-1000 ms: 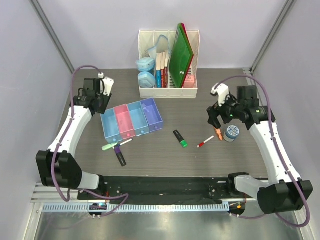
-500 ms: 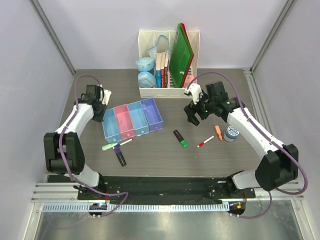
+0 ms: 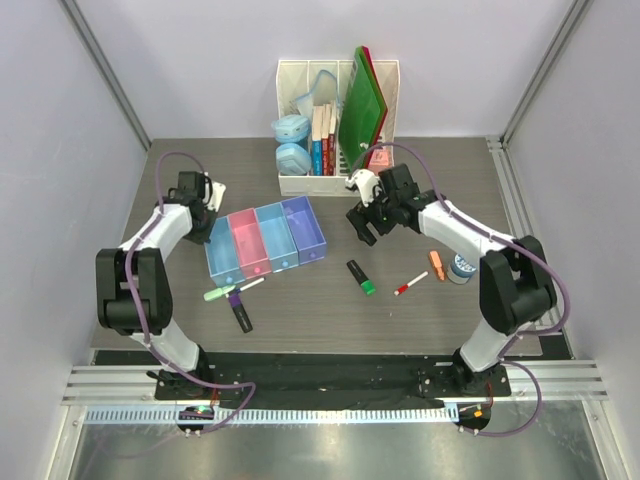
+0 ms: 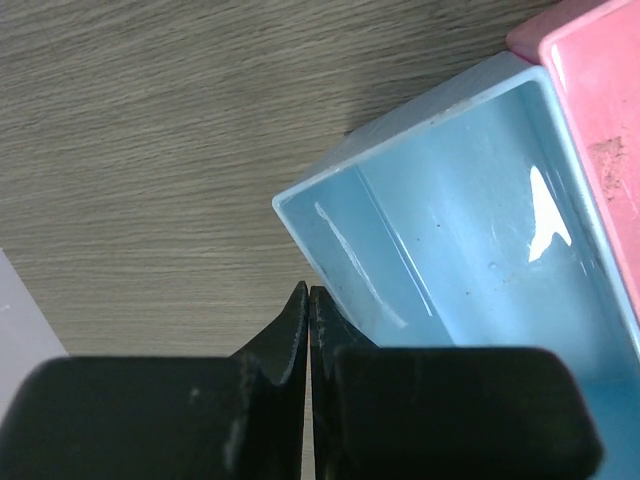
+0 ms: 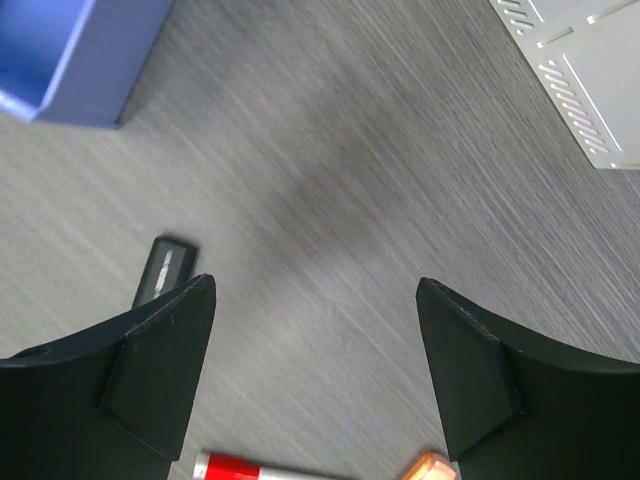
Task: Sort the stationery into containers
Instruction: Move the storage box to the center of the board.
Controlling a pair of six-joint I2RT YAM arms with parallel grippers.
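Left hand pinched together, empty, just beside the blue tray corner. Right hand spread wide, empty; marker lower left.

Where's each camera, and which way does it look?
Top external: high behind, looks down on the table; left arm, right arm show.
Left wrist: on left arm, looks down at a light blue tray; shut left gripper shows.
Right wrist: on right arm, looks down at the black marker; open right gripper shows.
Top and right wrist share the black marker.
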